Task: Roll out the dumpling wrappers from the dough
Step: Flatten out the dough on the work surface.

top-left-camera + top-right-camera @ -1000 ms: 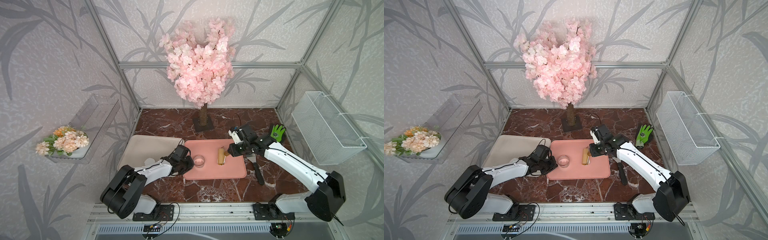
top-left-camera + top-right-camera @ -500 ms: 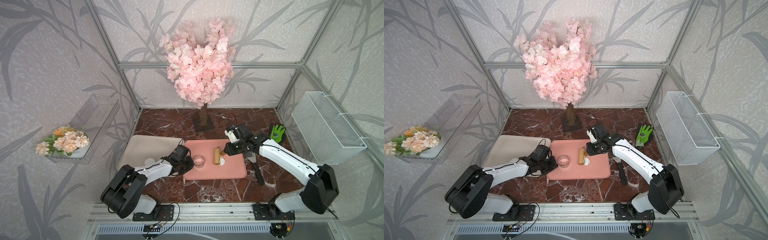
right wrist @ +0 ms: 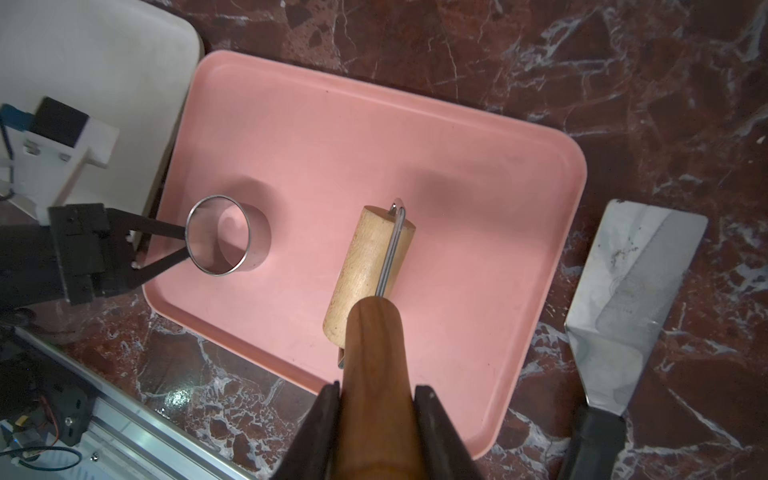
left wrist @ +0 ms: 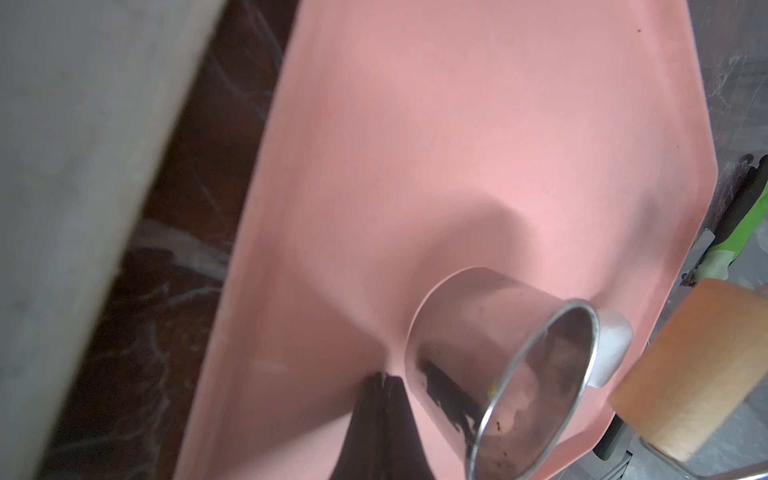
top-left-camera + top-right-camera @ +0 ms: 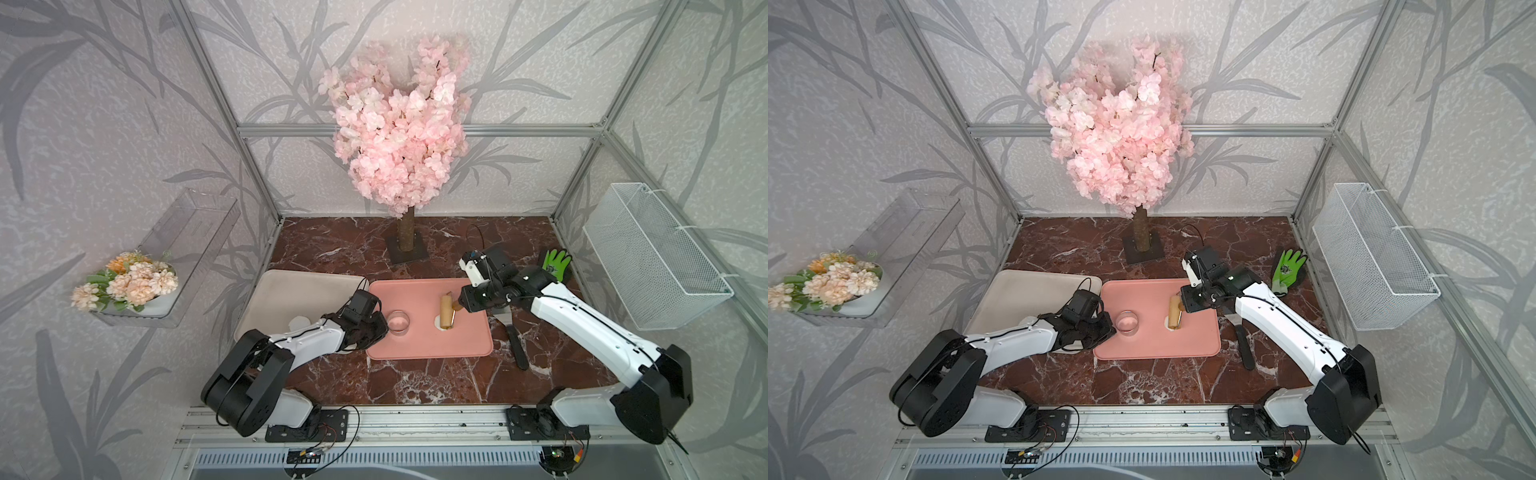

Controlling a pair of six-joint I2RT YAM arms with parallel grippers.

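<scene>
- On the pink tray [image 5: 428,347], at the centre of both top views, the rolling pin [image 5: 446,311] lay over the dough [image 5: 437,321]. Only a white edge of the dough peeked out at the roller's left. The ring cutter [image 5: 398,322] stood apart, further left on the same tray. The right arm [image 5: 582,324] reached the pin from the right, and the left arm [image 5: 307,345] reached the tray's left rim.
- Counted in those views were one pin, one cutter, one piece of dough and two trays, the pink one and a beige tray [image 5: 299,291]. One spatula [image 5: 513,338] and one green glove [image 5: 555,264] lay on the counter [image 5: 415,382]. What seemed to be one finished wrapper [image 5: 300,322] sat on the beige tray.
- At lower centre of the left wrist view, the left fingers [image 4: 374,424] were clenched on nothing. Their tips sat just beside the cutter's wall, but whether they touched it could not be told. A pale lump at the right, between cutter and roller, looked like the dough.
- At the bottom centre of the right wrist view, the right fingers [image 3: 322,432] clamped the pin's dark handle. The roller hid the dough.
- The flattening step appeared to be in hand. The next move called for steady downward pressure and an even push across the dough, without dragging it.
</scene>
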